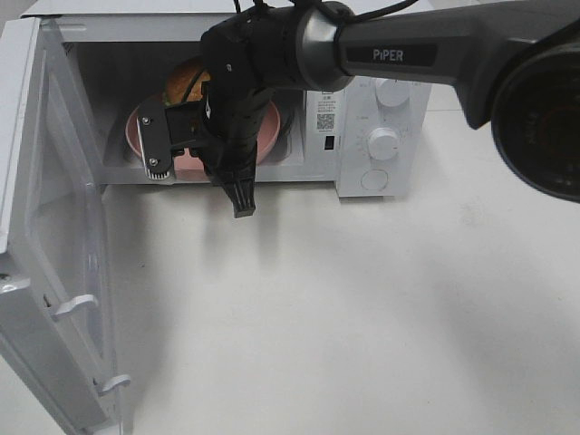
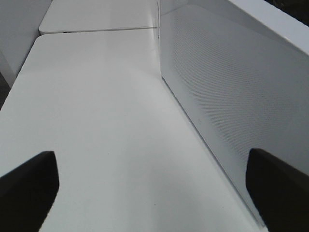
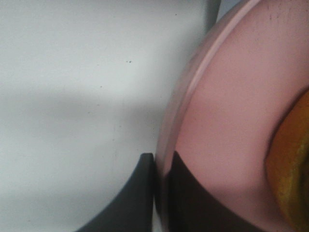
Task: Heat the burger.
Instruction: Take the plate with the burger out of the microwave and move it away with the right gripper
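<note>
The burger (image 1: pixel 186 82), with a golden-brown bun, sits on a round pink plate (image 1: pixel 136 131) inside the open microwave (image 1: pixel 385 100). My right arm (image 1: pixel 390 50) reaches in from the right, across the opening. In the right wrist view my right gripper (image 3: pixel 161 166) is shut on the pink plate's rim (image 3: pixel 193 82), one dark finger on each side of it, and an orange edge of the burger (image 3: pixel 289 159) shows on the plate. My left gripper (image 2: pixel 153 193) is open with nothing between its fingers, high over the table beside the microwave door (image 2: pixel 227 96).
The microwave door (image 1: pixel 45 227) swings wide open towards the front left. The control panel with two knobs (image 1: pixel 385 140) is on the microwave's right side. White tabletop (image 1: pixel 362 308) stretches in front of it.
</note>
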`<state>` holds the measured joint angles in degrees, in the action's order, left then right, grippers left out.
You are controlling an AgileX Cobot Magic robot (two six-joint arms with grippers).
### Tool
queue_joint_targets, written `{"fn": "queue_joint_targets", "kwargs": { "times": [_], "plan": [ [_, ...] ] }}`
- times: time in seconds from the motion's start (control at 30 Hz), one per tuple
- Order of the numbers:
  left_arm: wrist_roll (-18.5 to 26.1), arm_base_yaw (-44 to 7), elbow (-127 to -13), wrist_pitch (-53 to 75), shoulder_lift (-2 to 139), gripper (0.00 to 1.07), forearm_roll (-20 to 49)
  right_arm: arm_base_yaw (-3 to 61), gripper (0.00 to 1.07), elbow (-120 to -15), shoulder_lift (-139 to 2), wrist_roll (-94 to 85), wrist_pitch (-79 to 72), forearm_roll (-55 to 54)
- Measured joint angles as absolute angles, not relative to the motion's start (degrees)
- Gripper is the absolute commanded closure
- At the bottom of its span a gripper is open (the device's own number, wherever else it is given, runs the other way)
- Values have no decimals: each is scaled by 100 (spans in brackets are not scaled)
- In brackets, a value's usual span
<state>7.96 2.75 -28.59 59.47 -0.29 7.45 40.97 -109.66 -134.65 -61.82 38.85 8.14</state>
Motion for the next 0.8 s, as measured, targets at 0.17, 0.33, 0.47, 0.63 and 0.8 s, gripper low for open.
{"fn": "queue_joint_targets", "kwargs": {
  "times": [0.17, 0.33, 0.47, 0.63, 0.8],
  "plan": [
    [796, 275, -2859, 5947, -29, 9, 745, 4114, 107, -10136, -13046, -6182, 3409, 814],
    [796, 275, -2859, 5947, -29, 9, 745, 4114, 107, -9259, -12565, -6182, 2865, 922],
    [796, 275, -2859, 5947, -29, 9, 745, 4114, 107, -8892, -12353, -6182, 2590, 1037],
    [796, 275, -2859, 5947, -29, 9, 745, 4114, 107, -8365, -12003, -6182, 2326, 1152],
    [796, 275, -2859, 5947, -29, 9, 745, 4114, 107, -7678, -11591, -6165, 1942, 1209]
  ]
}}
